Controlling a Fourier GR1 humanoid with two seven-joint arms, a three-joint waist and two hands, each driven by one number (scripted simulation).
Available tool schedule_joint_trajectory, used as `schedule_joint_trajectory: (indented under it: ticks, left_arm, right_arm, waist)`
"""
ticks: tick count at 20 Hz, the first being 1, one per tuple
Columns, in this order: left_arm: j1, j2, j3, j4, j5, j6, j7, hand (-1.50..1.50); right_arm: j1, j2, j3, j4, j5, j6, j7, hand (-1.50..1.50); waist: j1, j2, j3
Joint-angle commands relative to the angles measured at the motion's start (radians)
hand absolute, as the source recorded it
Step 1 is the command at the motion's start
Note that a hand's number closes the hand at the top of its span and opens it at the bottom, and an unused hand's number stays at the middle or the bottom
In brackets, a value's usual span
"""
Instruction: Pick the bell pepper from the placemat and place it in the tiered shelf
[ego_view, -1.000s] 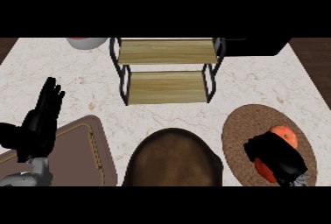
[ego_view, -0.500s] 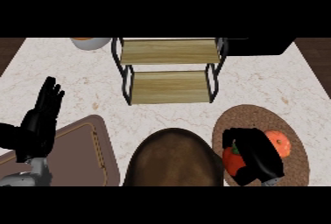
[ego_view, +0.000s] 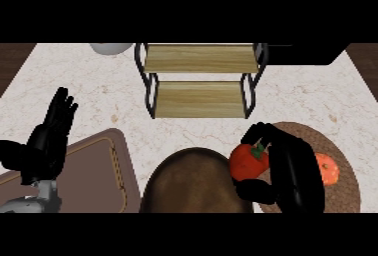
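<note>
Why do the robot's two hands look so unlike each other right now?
The right hand has its fingers and thumb curled round the red bell pepper; the left hand holds nothing. The right hand sits over the round brown placemat, while the left hand rests at the view's left with fingers straight, pointing up. Both are black.

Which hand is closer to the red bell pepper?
Right. The right hand curls round the bell pepper; the left hand rests open far across the counter.
</note>
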Motion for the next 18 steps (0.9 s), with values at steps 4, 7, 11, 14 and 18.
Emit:
schedule_joint_trajectory:
  ticks: [4, 7, 11, 14, 18]
  left_arm:
    - [-0.019, -0.021, -0.023, 0.009, -0.005, -0.005, -0.007, 0.00]
    - [-0.045, -0.016, -0.018, 0.019, -0.018, 0.002, 0.004, 0.00]
    - [-0.044, -0.020, -0.021, -0.001, -0.024, 0.009, 0.025, 0.00]
    - [-0.061, -0.002, -0.002, -0.006, -0.007, -0.010, 0.045, 0.00]
    - [-0.014, -0.027, -0.020, 0.006, -0.020, -0.018, -0.037, 0.00]
  right_arm:
    - [-0.313, 0.006, 0.201, -0.053, 0.106, -0.005, 0.567, 1.50]
    - [-0.458, 0.006, 0.215, 0.064, 0.106, -0.067, 0.709, 1.50]
    - [-0.625, 0.006, 0.131, 0.155, 0.049, -0.067, 0.749, 1.50]
    - [-0.663, 0.006, 0.096, 0.243, 0.024, -0.137, 0.724, 1.50]
    - [-0.706, 0.006, 0.001, 0.373, 0.006, -0.215, 0.630, 1.50]
  waist:
    - [0.033, 0.011, 0.000]
    - [0.034, 0.018, 0.002]
    - [0.037, 0.020, 0.003]
    - [0.030, 0.021, 0.005]
    - [0.030, 0.023, 0.005]
